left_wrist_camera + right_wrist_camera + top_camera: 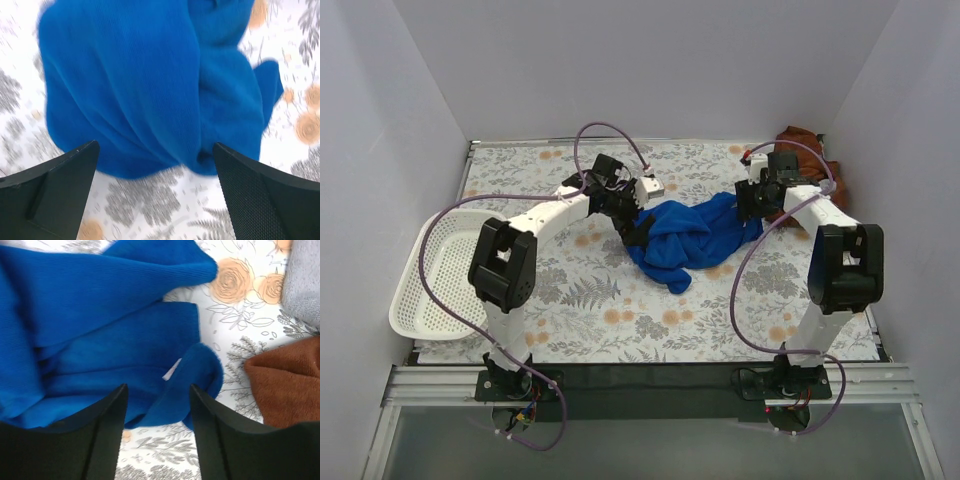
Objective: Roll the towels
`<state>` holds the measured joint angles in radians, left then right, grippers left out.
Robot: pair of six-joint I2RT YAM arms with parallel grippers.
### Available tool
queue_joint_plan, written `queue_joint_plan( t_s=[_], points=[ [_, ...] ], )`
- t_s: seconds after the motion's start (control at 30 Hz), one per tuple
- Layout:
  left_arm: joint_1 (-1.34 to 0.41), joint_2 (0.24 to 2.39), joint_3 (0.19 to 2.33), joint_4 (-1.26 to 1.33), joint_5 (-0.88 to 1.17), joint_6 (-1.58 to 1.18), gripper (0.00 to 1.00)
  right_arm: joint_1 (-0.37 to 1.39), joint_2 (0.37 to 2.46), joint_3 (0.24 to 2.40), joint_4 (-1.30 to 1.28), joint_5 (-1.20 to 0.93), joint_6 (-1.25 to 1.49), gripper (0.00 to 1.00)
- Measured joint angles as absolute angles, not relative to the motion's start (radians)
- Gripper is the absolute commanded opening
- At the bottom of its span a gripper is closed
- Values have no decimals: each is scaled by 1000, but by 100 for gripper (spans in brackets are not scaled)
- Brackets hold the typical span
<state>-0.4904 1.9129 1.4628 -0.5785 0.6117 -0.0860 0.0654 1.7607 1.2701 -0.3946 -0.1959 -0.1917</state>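
The blue towel (695, 235) lies crumpled mid-table (620, 330), its folds hiding where the edges run. The left gripper (155, 147) sits at its left side, fingers spread wide, in a blurred view. The right gripper (157, 387) stands parted over the right corner; contact is unclear. A brown towel (287, 385) nearby is cut off.

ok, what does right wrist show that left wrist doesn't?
Only right wrist: a brown towel and a grey towel beside the blue towel, plus the right tool, open. Only left wrist: the left tool, open wide at the bundle's near edge. Both: the crumpled blue towel on the floral table cover.
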Motion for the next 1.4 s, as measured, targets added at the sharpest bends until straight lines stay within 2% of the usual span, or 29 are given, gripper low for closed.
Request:
queue_joint_plan(
  t_s=[0.1,0.17,0.2,0.23,0.27,0.37,0.4,0.43,0.5,0.53,0.6,0.67,0.87,1.07,1.23,1.4],
  points=[
    [-514,1963,1546,-559,611,-101,92,62,1847,1308,-399,-139,-199,55],
    [-529,1990,1590,-545,608,-112,92,54,1897,1330,-405,-128,-205,35],
    [-536,2004,1609,-538,606,-117,92,49,1919,1341,-410,-128,-210,14],
    [-542,2013,1623,-534,602,-120,92,44,1937,1349,-416,-130,-215,6],
    [-550,2028,1641,-529,597,-124,91,38,1951,1356,-427,-135,-206,1],
    [-572,2076,1687,-517,579,-132,87,22,1961,1378,-463,-157,-198,1],
    [-580,2093,1702,-513,572,-135,83,18,1961,1388,-476,-167,-198,1],
    [-588,2110,1711,-509,565,-137,68,10,1957,1398,-480,-177,-197,1],
    [-599,2134,1715,-509,553,-147,53,-10,1939,1404,-486,-207,-196,1],
    [-605,2140,1715,-513,543,-148,41,-24,1921,1404,-494,-220,-194,1],
    [-611,2149,1715,-522,519,-151,26,-60,1872,1404,-509,-248,-190,1],
    [-606,2149,1715,-528,503,-163,0,-97,1813,1404,-518,-266,-189,1],
    [-486,2095,1716,-530,518,-240,0,-198,1631,1424,-525,-317,-188,1],
    [-294,1856,1709,-503,613,-282,0,-229,1558,1488,-542,-431,-156,1],
    [-272,1686,1687,-505,676,-270,0,-251,1530,1568,-548,-487,-130,1],
    [-252,1659,1645,-590,749,-195,8,-298,1509,1608,-544,-492,-131,1]
  ],
)
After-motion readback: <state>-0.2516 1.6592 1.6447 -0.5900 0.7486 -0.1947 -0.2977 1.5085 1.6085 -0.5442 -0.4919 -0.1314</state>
